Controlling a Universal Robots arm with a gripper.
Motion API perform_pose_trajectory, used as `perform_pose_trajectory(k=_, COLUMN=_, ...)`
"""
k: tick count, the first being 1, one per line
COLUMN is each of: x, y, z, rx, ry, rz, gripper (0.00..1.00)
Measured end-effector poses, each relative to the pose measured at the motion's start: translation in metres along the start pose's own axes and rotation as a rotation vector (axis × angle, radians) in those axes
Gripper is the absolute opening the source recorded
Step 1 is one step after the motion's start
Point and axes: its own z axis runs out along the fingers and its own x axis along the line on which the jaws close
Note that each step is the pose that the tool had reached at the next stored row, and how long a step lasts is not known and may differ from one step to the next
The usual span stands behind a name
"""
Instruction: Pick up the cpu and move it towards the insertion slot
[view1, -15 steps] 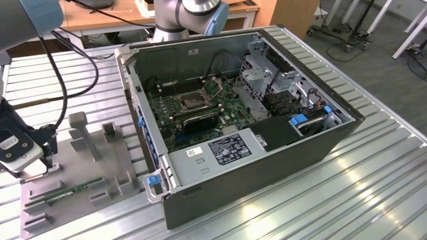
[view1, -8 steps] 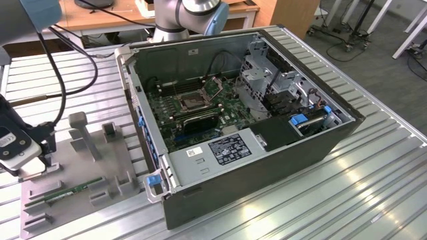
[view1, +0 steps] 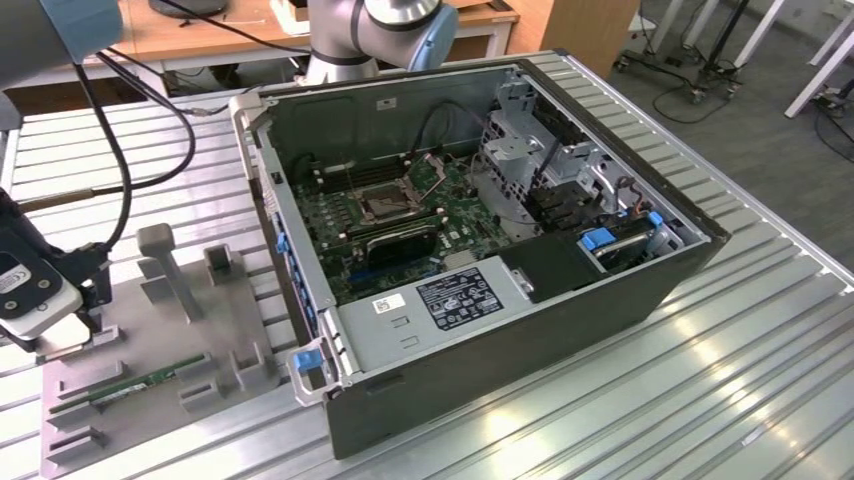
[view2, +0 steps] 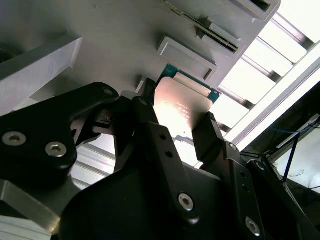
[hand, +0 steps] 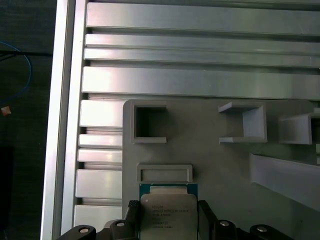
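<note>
Arm (view1: 350, 40): silver-grey tubular joints, pale blue end caps.
Gripper (view2: 176, 112): matt black fingers (view2: 220, 150), silver hex-socket screws (view2: 186, 201).
Cables (view1: 128, 180): black, thick.

Faint print lines on the cpu (hand: 167, 216) lid, a black label (view1: 461, 297) on the power supply (view1: 400, 338): nothing legible.

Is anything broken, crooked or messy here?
Nothing stands out. The cpu is held square between the fingers, with the gripper lined up straight on it. The computer case lies open on its side, and nothing looks spilled or broken.
</note>
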Motion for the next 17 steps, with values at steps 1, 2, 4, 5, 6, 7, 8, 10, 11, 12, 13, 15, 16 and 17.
perform_pose_trajectory(k=1, x=0.0000, y=0.0000, z=0.0000, rx=0.0000, ry=0.0000, rz=0.000, gripper=0.55)
perform_pose_trajectory(k=2, x=0.0000, y=0.0000, z=0.0000, rx=-0.0001, ry=0.0000, rz=0.000, gripper=0.55)
perform_pose_trajectory(k=4, x=0.0000, y=0.0000, z=-0.0003, rx=-0.0001, ry=-0.0001, rz=0.000, gripper=0.55)
perform_pose_trajectory(k=5, x=0.0000, y=0.0000, z=-0.0009, rx=0.0001, ry=0.0002, rz=0.000, gripper=0.55)
perform_pose_trajectory(k=6, x=0.0000, y=0.0001, z=-0.0017, rx=0.0002, ry=0.0003, rz=0.000, gripper=0.55)
perform_pose_trajectory(k=7, x=0.0000, y=0.0002, z=-0.0024, rx=0.0000, ry=0.0000, rz=0.000, gripper=0.55)
perform_pose_trajectory(k=8, x=0.0000, y=0.0002, z=-0.0035, rx=0.0000, ry=0.0001, rz=0.000, gripper=0.55)
perform_pose_trajectory(k=10, x=0.0000, y=0.0004, z=-0.0062, rx=0.0000, ry=0.0000, rz=0.000, gripper=0.55)
perform_pose_trajectory(k=11, x=0.0000, y=0.0005, z=-0.0077, rx=-0.0001, ry=0.0000, rz=0.000, gripper=0.55)
perform_pose_trajectory(k=12, x=0.0000, y=0.0006, z=-0.0094, rx=0.0000, ry=0.0000, rz=0.000, gripper=0.55)
perform_pose_trajectory(k=13, x=0.0000, y=0.0007, z=-0.0112, rx=-0.0001, ry=-0.0001, rz=0.000, gripper=0.55)
perform_pose_trajectory(k=15, x=0.0000, y=0.0009, z=-0.0151, rx=-0.0001, ry=-0.0001, rz=0.000, gripper=0.55)
perform_pose_trajectory(k=16, x=0.0000, y=0.0010, z=-0.0172, rx=0.0000, ry=0.0000, rz=0.000, gripper=0.55)
perform_pose_trajectory(k=17, x=0.0000, y=0.0012, z=-0.0194, rx=0.0000, ry=0.0001, rz=0.000, gripper=0.55)
